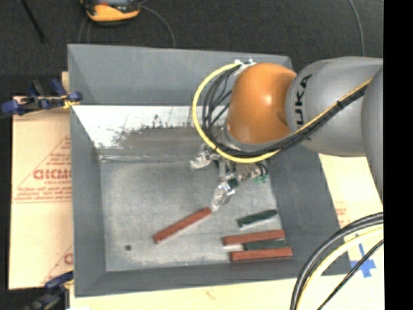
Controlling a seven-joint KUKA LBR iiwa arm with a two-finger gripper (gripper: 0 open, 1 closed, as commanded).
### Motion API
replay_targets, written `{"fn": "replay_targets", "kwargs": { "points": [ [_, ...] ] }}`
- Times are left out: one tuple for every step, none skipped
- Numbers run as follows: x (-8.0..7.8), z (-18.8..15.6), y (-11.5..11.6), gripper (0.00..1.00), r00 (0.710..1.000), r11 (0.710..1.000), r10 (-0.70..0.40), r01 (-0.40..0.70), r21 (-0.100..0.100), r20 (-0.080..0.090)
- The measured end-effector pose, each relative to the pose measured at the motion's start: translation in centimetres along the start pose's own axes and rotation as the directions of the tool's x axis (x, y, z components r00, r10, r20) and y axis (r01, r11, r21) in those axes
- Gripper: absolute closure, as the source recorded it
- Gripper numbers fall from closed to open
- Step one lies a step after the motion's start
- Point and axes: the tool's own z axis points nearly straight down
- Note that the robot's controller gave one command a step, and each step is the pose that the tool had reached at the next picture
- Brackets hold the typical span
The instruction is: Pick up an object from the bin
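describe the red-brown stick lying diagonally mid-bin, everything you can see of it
The stick is a long, thin, straight bar, uniformly reddish-brown, with a matte look; wood or plastic, I cannot tell. It lies flat on the bin floor, slanting from lower left to upper right. Its upper right end sits right at the gripper; actual contact is unclear. It lies apart from the other bars at lower right.

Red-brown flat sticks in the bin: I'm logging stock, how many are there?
3 red-brown flat sticks: one diagonal mid-floor; two lower right, flanking a dark green stick. The arm may hide others.
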Motion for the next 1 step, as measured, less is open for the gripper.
{"fn": "replay_targets", "kwargs": {
  "points": [
    [-0.01,-0.01,0.00,0.00,1.000,1.000,0.000,0.000,0.000,0.000]
  ]
}}
